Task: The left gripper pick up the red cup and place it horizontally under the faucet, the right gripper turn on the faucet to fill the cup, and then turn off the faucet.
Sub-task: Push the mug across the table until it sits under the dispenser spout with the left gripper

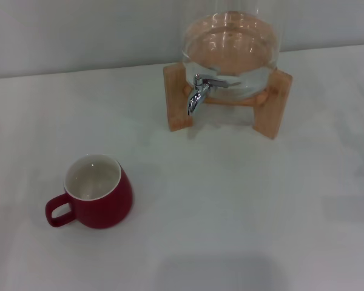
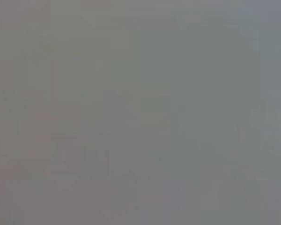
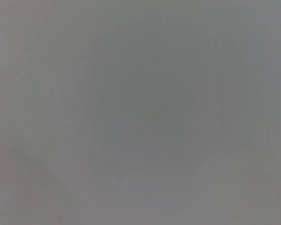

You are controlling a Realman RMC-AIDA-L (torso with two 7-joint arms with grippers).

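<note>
Standing upright on the white worktop [image 1: 230,206], the red cup [image 1: 97,197] occupies the near left portion of the head view. Body: squat, dark red, rounded belly. Interior: white, with nothing visible inside. Handle: small loop, pointing toward the robot's left and slightly toward the near edge. Nothing touches the cup.

Glass water jar [image 1: 230,51]: set at the far side of the worktop, right of centre, well apart from the cup. Rounded, clear, holding water; its upper part is cut off by the top of the head view. The jar rests in a wooden stand [image 1: 273,106], whose two light-coloured upright legs show at left and right with a crossbar between them.

Faucet [image 1: 200,91]: shiny chrome, fitted to the front of the jar low down, between the stand's legs and nearer the left one. Lever handle lies roughly level, extending to the right. Spout angles downward and to the left, ending above bare worktop. No water is seen running from it.

Back wall: pale grey, plain, behind the jar.

Left tool: does not appear in any view; its opening and contents cannot be told. Right tool: likewise unseen, state unknown. Both wrist views show only a flat grey field with no recognisable item.

A soft grey shadow lies on the worktop at the near edge, centre.
</note>
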